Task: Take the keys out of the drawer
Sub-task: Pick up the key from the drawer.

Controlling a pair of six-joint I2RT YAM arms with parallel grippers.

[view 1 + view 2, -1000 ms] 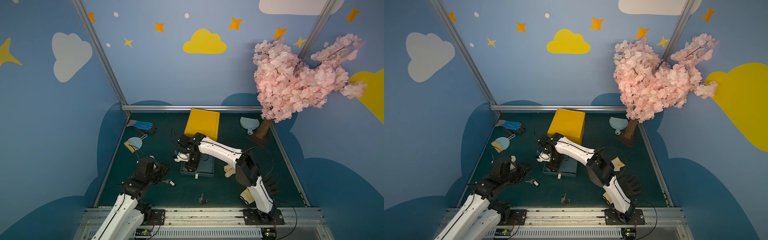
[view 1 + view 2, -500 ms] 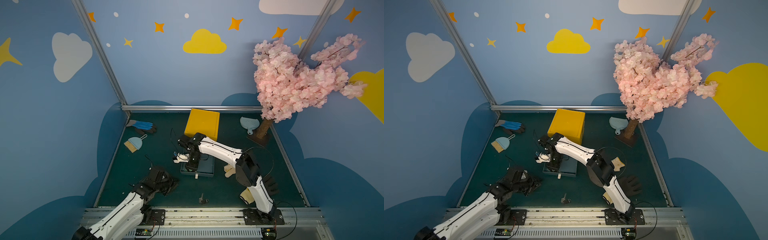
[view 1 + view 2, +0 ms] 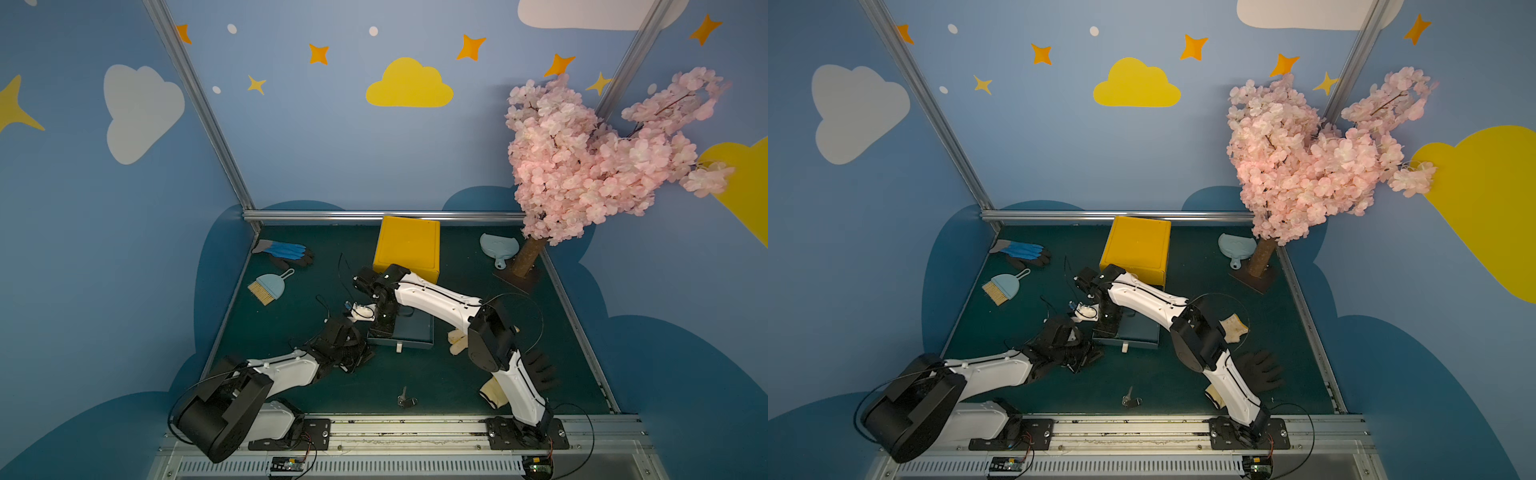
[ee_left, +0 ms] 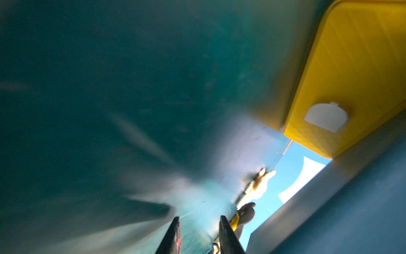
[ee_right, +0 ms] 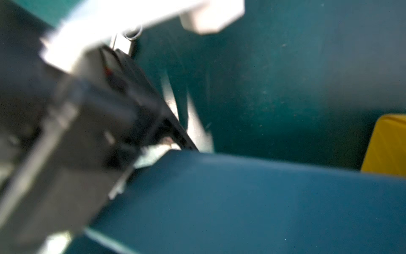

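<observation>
Dark green table [image 3: 436,382] inside blue, cloud-painted walls [image 3: 332,145]: one bunch of keys [image 3: 406,401] lies near its front edge, outside the pulled-out blue drawer [image 3: 415,331]. Beside the drawer's front, the left gripper [image 4: 199,218] sits low with jaws parted. Over the drawer hangs the right gripper [image 3: 382,328]; I cannot tell its state.

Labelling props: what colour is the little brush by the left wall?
The brush is light blue with tan bristles; it shows clearest in a top view.
</observation>
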